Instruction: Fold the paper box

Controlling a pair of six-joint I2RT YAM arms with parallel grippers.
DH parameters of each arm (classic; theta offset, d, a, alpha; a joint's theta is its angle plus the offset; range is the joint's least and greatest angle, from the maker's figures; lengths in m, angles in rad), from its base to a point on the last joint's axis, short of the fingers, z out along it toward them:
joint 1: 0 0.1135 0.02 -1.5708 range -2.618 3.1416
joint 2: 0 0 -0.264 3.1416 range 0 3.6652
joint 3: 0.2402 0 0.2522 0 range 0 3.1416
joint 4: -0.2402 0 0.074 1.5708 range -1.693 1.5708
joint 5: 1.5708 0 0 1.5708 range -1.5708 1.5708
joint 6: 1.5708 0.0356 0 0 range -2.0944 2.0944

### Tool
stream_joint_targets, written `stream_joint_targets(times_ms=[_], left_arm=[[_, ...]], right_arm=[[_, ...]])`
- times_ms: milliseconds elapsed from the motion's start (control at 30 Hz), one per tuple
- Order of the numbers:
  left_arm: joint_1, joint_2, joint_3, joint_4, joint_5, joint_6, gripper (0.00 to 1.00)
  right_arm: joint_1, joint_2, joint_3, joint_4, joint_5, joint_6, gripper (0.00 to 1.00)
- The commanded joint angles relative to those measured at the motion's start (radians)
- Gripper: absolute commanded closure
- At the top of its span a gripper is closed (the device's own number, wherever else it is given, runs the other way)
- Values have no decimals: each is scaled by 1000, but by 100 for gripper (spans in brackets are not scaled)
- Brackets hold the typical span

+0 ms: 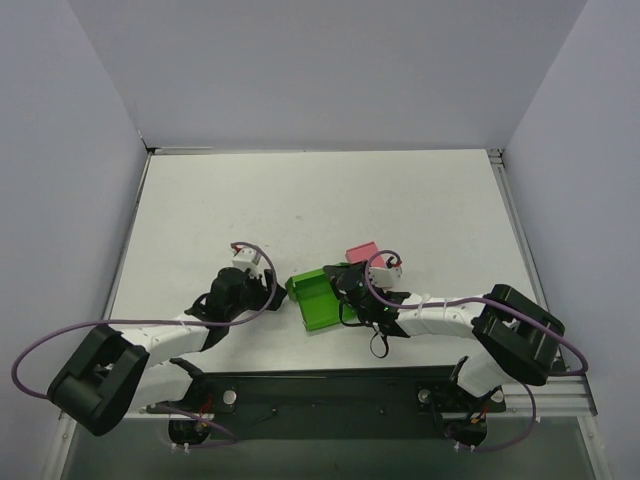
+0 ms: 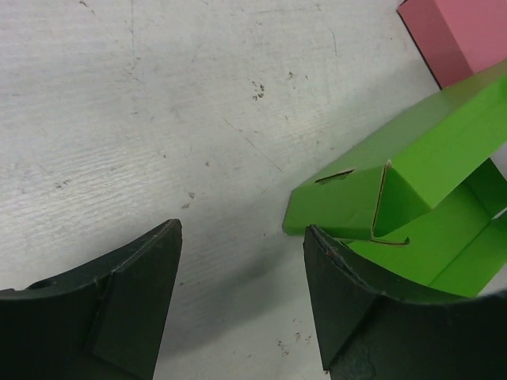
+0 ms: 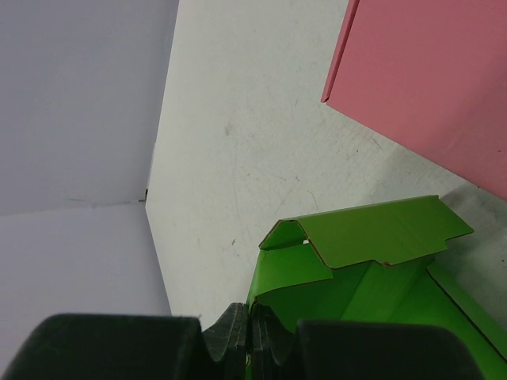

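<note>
The paper box point(image 1: 318, 298) is bright green and half formed, lying open-topped on the white table between the two arms. My right gripper point(image 1: 350, 285) is shut on the thin edge of one side wall; in the right wrist view the green card point(image 3: 372, 237) runs down between the pressed fingertips of the right gripper point(image 3: 251, 317). A flap with a tab folds over the far end. My left gripper point(image 2: 242, 229) stands open just left of the box, with bare table between its fingers. Its right finger point(image 2: 341, 293) sits against the box's near corner point(image 2: 333, 210).
A flat pink box point(image 1: 360, 250) lies just behind the green one, also seen as the pink box point(image 3: 428, 87) in the right wrist view and the pink box point(image 2: 467, 32) in the left wrist view. Pale walls enclose the table point(image 1: 300, 200) on three sides.
</note>
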Motion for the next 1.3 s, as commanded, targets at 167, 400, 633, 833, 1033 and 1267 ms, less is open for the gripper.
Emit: stream_joint_targets(times_ms=[167, 400, 633, 833, 1033, 1267], left_arm=[[-62, 29, 44, 99, 88, 39, 29], [-98, 59, 49, 152, 83, 79, 32], [-122, 54, 12, 264, 85, 141, 35], [-125, 83, 8, 307, 103, 166, 43], [-135, 62, -37, 376, 146, 163, 41], [-116, -87, -98, 324, 126, 151, 28]], right_arm=[[-6, -6, -11, 7, 27, -27, 100], [-3, -11, -11, -1, 36, -34, 100], [2, -17, -11, -4, 43, -47, 100], [6, -23, -9, -3, 48, -56, 100], [8, -38, -15, -15, 57, -65, 100], [11, -54, -20, -19, 70, -80, 100]])
